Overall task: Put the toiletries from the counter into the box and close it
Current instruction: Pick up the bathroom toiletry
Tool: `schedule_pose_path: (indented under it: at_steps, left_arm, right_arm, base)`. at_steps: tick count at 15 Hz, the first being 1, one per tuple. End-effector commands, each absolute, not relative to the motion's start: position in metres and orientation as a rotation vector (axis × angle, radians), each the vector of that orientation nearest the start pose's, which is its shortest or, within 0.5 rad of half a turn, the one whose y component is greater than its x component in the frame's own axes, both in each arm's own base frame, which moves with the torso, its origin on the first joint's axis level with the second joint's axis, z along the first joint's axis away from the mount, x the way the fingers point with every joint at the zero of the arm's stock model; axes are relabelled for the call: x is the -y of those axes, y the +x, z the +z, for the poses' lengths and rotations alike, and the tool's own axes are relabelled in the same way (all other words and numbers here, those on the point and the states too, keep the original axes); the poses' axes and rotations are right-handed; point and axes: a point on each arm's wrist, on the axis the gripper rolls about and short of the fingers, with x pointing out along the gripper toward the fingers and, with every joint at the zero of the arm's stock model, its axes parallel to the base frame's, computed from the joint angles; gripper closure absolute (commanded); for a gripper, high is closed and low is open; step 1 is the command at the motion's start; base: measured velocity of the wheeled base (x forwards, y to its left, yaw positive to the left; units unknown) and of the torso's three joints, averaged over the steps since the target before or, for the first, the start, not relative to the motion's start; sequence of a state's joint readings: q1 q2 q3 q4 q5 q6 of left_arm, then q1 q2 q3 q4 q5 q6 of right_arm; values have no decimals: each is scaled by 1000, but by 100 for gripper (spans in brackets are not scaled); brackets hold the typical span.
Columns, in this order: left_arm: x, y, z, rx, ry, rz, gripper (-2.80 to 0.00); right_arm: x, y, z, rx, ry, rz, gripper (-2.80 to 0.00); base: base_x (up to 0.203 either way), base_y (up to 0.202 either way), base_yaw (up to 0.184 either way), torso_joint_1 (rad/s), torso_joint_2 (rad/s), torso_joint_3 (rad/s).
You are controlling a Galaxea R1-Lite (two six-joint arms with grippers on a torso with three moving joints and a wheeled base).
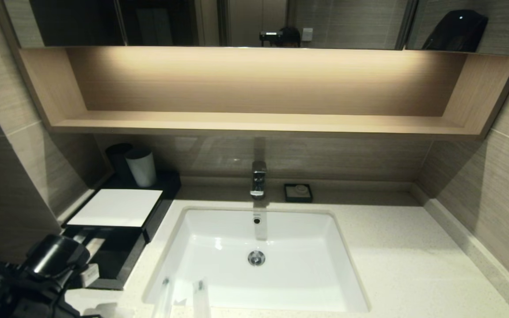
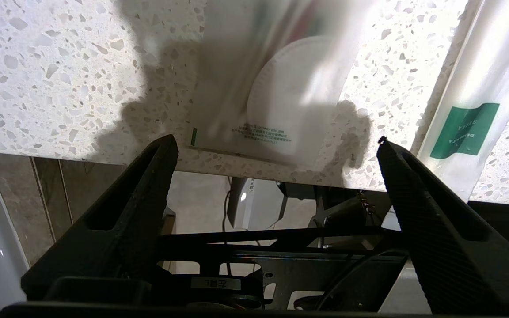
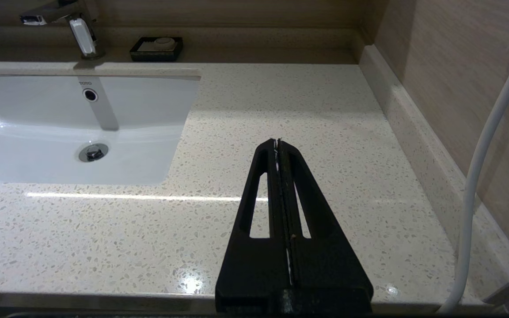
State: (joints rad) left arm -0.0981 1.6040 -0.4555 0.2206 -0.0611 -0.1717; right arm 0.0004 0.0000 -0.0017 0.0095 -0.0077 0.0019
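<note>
Toiletries lie at the table's [image 2: 51, 66] front edge: a square packet [image 2: 281, 101] between the wide-open, empty left claw's [image 2: 276, 148] tips, a long one [image 2: 471, 123] beside; the box [image 1: 117, 207] stands back-left, drawer out; the right claw [image 3: 277, 145] is closed, parked.

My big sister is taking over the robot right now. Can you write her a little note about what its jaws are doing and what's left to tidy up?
Left gripper: jaws wide open, empty, above the square packet at the counter's front edge.
Right gripper: shut, empty, parked over bare counter right of the basin.
Box: drawer open, with some packets in it.
Left: square packet, long packet beside it and two more by the basin's front rim, then close the drawer.
</note>
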Motion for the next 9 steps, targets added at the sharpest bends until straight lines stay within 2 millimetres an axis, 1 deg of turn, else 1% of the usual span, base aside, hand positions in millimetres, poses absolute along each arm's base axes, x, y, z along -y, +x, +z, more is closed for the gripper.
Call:
schedule_pose_path:
  at_steps: [1,9]
  left_arm:
    - [18,172,68,-1394,-118,-11,-280]
    - [19,177,63,-1404,-119,-13,-280]
  right_arm:
    - [0,-23,75,-8,2,-7,0]
    - [0,-23,75,-8,2,-8,0]
  base:
    - [0,0,0,0,0,0]
    - [0,0,0,0,0,0]
